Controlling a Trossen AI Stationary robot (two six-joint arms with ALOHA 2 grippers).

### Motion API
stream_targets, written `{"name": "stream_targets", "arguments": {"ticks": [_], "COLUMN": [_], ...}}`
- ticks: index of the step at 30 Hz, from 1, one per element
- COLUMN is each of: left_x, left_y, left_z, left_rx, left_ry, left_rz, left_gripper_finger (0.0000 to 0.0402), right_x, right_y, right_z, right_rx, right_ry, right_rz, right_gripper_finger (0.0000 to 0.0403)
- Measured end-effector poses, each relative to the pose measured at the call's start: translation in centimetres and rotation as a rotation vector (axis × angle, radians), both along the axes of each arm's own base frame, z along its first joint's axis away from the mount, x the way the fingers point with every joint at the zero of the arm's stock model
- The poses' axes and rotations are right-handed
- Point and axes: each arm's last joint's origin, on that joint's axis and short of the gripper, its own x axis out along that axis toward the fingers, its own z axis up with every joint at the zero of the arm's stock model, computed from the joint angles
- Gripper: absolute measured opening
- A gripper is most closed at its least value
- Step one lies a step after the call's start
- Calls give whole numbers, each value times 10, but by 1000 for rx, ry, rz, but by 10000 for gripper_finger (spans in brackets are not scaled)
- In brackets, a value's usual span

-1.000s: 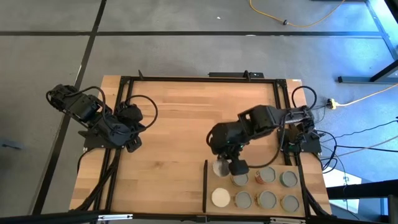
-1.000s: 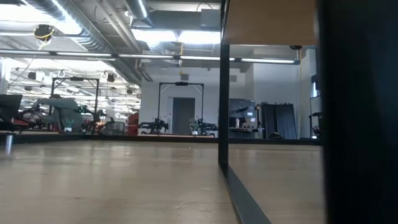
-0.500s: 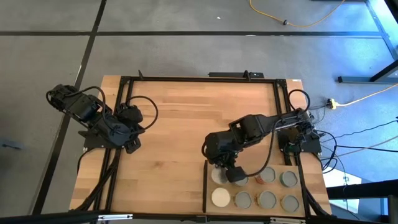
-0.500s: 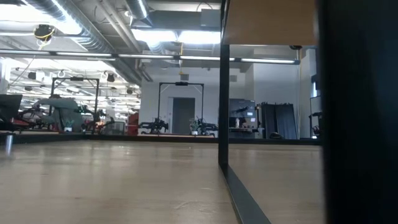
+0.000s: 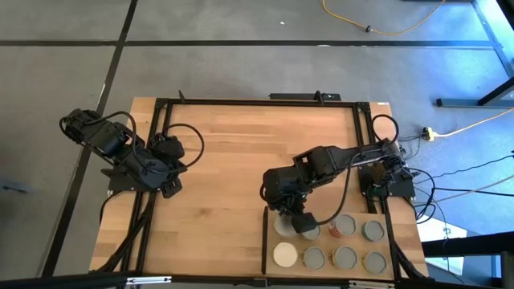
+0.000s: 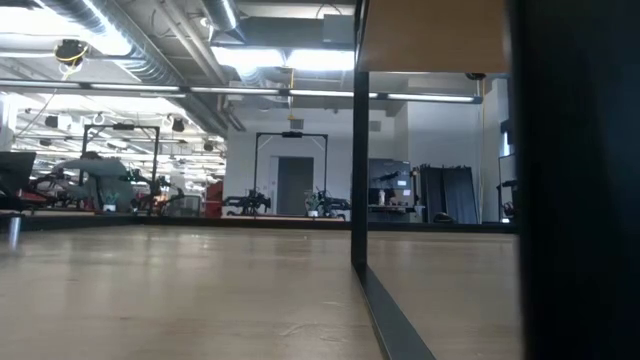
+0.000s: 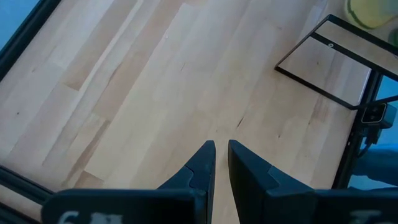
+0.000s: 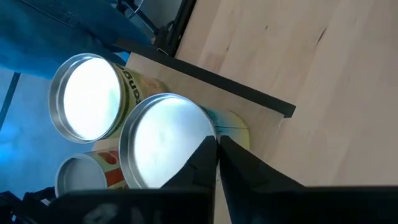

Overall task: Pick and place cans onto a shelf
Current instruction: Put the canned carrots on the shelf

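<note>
Wooden tabletop [image 5: 233, 152] in a black frame, grey floor around it; low view looks across the wood at a workshop room behind.

Shelf [image 5: 329, 245] sits at the near right corner of the table, black strip [image 5: 264, 239] on its inner edge. Cans [image 5: 345, 257] stand on it in two rows, grey tops up, plus one cream-topped can [image 5: 284, 255] in the near row right by the strip.

Right gripper [image 5: 299, 222] hangs over the far-row end of the shelf next to the strip. A can top [image 5: 282, 226] shows at its inner side, mostly covered by the gripper from above. Right wrist view: fingers [image 8: 205, 155] pressed together, nothing between them, tips over the rim of a bright-lidded can [image 8: 165, 140]; a second lid [image 8: 87, 96] just beside it, a red-sided can [image 8: 81, 174] next to those.

Left gripper [image 7: 221, 163] parked at the left table edge, well apart from the shelf, fingers nearly touching with only a thin slit, empty, bare wood beneath.
</note>
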Motion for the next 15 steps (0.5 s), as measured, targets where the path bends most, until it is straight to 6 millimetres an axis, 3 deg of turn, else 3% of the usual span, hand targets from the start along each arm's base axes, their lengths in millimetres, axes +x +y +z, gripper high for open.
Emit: {"name": "stream_targets", "arguments": {"ticks": [15], "left_x": [0], "left_y": [0], "left_z": [0], "left_rx": [0], "left_ry": [0], "left_rz": [0], "left_gripper_finger": [37], "right_x": [0], "right_y": [-1], "right_z": [0], "right_rx": [-5], "right_ry": [-5], "right_rz": [10], "right_gripper_finger": [18]}}
